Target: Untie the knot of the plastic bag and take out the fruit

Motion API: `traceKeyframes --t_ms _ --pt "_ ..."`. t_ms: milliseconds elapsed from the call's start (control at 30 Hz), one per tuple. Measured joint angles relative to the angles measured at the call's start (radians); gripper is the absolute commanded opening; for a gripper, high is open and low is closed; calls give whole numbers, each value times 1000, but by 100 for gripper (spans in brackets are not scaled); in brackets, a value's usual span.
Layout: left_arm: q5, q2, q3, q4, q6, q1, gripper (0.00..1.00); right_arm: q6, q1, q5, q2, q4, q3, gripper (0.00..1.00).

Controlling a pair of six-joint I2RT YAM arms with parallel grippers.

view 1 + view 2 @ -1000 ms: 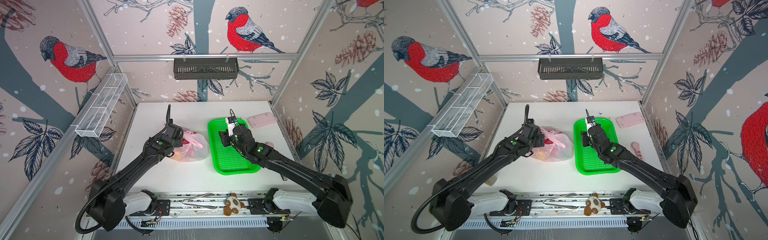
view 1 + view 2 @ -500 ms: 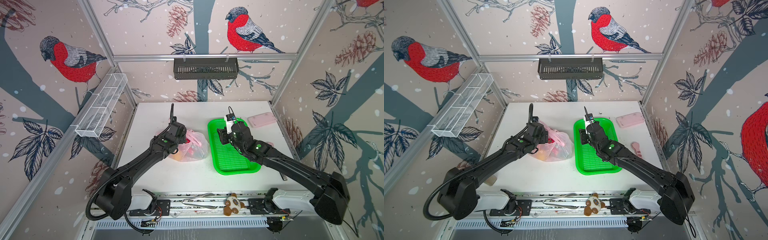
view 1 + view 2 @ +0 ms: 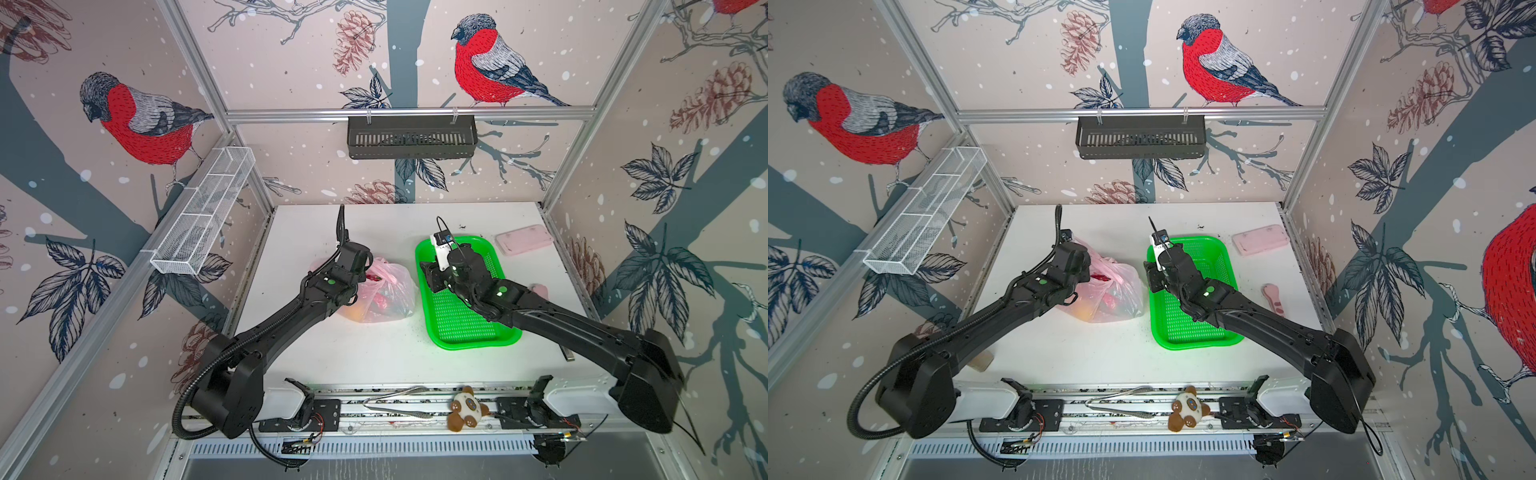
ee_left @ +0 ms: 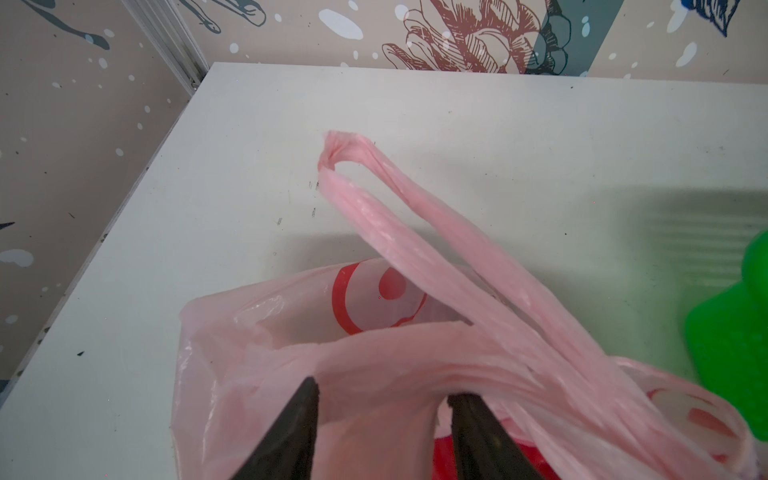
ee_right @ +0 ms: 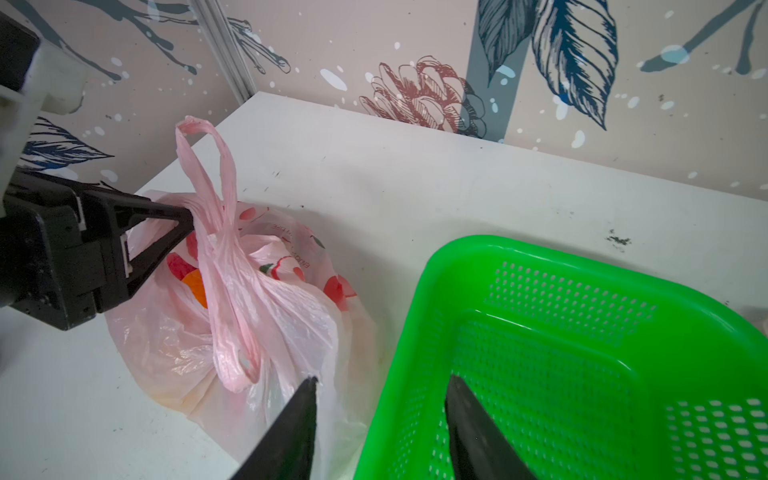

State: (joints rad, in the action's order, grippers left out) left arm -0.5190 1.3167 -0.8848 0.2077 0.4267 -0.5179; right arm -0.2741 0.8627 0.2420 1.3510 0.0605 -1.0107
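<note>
The pink plastic bag point(image 3: 386, 291) lies on the white table left of the green tray point(image 3: 473, 343). Fruit shows through it: an orange one point(image 5: 195, 286) and red ones point(image 3: 380, 299). One handle loop point(image 5: 199, 137) stands up and another point(image 5: 241, 365) hangs over the bag's side. The strips cross beside the left fingertips; whether the knot is still tied I cannot tell. My left gripper point(image 4: 384, 388) stands over the bag's mouth, open, with a handle strip point(image 4: 386, 365) stretched across the gap between its fingers. My right gripper point(image 5: 382, 382) is open and astride the tray's rim point(image 5: 419, 291), holding nothing.
A flat pink case point(image 3: 523, 240) lies at the back right. A small pink tool point(image 3: 1273, 297) lies right of the tray. A black basket point(image 3: 411, 141) hangs on the back wall and a white wire shelf point(image 3: 203, 216) on the left wall. Tongs point(image 3: 395, 405) and a plush toy point(image 3: 465, 413) sit on the front rail.
The left arm has moved only slightly, its gripper staying at the bag's handles. The right gripper has drifted a little left, to the tray's near-bag rim.
</note>
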Motion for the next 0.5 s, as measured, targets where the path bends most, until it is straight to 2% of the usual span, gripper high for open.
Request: traceKeyframes --t_ms 200,500 --pt "4 -92 121 -78 114 0 20 42 60 24 157 6 -128 50" --pt "40 -224 266 -187 243 0 11 99 121 34 349 23 -295 52"
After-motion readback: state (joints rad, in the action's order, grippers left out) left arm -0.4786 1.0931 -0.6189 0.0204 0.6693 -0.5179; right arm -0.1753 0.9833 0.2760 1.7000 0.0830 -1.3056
